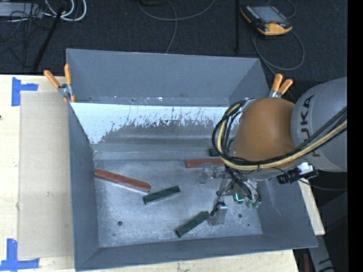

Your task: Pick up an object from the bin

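Bin (79, 152): grey metal. Arm (323, 123) comes in over the right rim, wrist w/ orange cover (264, 129) + cables (223, 135) pointing down at the floor's front-right part. "KUKA" is partly readable on its grey shell. You see the gripper (218, 211) low, at the upper-right end of a dark green bar (190, 225) lying slantwise near the front wall. Touching or just above: can't tell. Released vs clenched: can't tell either. 2nd green bar (161, 194) mid-floor, red-brown bar (122, 180) left, brown bar (198, 163) by back wall.
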Controlling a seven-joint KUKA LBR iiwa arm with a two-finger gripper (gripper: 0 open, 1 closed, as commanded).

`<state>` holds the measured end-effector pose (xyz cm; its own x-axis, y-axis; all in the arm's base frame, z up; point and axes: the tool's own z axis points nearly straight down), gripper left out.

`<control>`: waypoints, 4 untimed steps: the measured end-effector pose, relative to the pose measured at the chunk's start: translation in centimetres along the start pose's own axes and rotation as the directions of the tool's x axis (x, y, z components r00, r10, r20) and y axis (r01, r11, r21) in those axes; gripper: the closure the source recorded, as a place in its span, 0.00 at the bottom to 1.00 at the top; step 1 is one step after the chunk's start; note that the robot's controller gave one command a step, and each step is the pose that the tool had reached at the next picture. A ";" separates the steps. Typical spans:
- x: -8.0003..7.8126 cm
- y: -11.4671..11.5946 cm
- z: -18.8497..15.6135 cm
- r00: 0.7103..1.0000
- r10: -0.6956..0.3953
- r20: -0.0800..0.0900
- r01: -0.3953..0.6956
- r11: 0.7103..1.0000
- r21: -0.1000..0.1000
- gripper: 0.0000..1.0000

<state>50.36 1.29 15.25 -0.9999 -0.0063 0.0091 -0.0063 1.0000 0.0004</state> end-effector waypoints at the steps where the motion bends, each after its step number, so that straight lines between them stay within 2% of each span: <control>1: 1.6 -3.1 8.3 0.916 -0.402 0.013 0.402 0.916 0.005 0.00; 2: 1.7 -0.7 8.2 0.896 -0.444 0.017 0.443 0.896 0.008 0.00; 3: 2.0 -0.7 8.3 0.897 -0.441 0.010 0.441 0.898 0.004 1.00; 4: 1.2 -3.4 -5.1 0.919 -0.395 0.015 0.395 0.919 0.008 1.00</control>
